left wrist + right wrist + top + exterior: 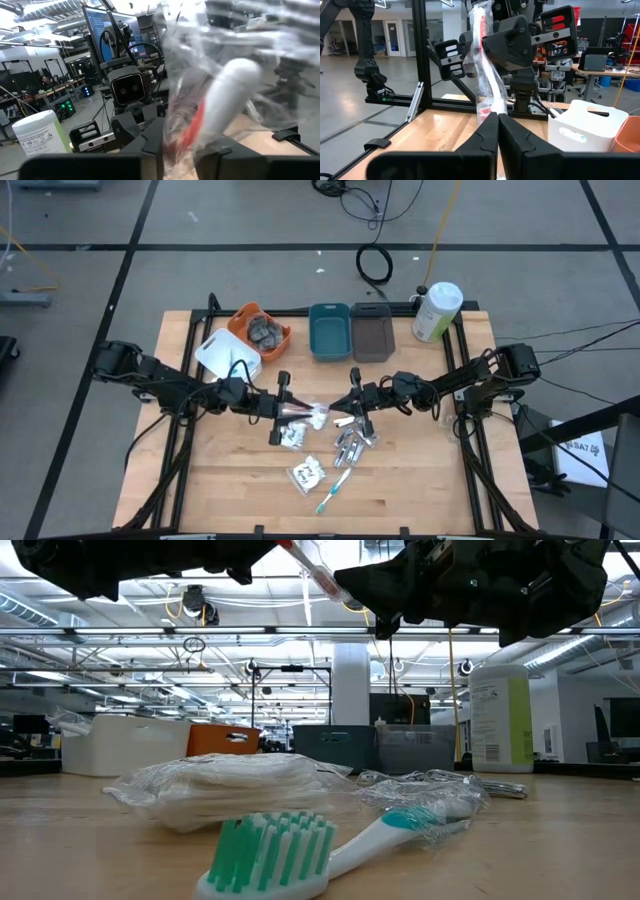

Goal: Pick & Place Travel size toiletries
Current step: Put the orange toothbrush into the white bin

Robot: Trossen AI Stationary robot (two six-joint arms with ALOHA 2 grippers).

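A red-and-white toothbrush in a clear wrapper (305,412) hangs above the table's middle, between my two grippers. My left gripper (284,408) comes from the table's left and is closing on one end. My right gripper (350,406) comes from the right and is shut on the other end. Below them on the wood lie white clear-wrapped packets (292,437) (306,473), small silver tubes (350,445) and a teal-white toothbrush (333,490). In the low view the held toothbrush (305,565) shows at the top, between the dark grippers. My left gripper is closing on the wrapped toothbrush's left end (186,140) with its two fingers (452,60), reaching in level from the table's left. The toothbrush is clear of the table and runs on toward the other gripper. My right gripper pinches the wrapper's right end (487,107) between its shut fingertips, level from the table's right. The fingers lie roughly along the toothbrush. It is clear of the table, and its clear wrap stretches from these fingers to the left gripper.
Along the far edge stand an orange bin (280,335) with dark discs, a teal bin (330,332) and a grey bin (372,332). A white bin (228,357) sits by the left arm, and a white-and-green bottle (436,310) at the far right corner.
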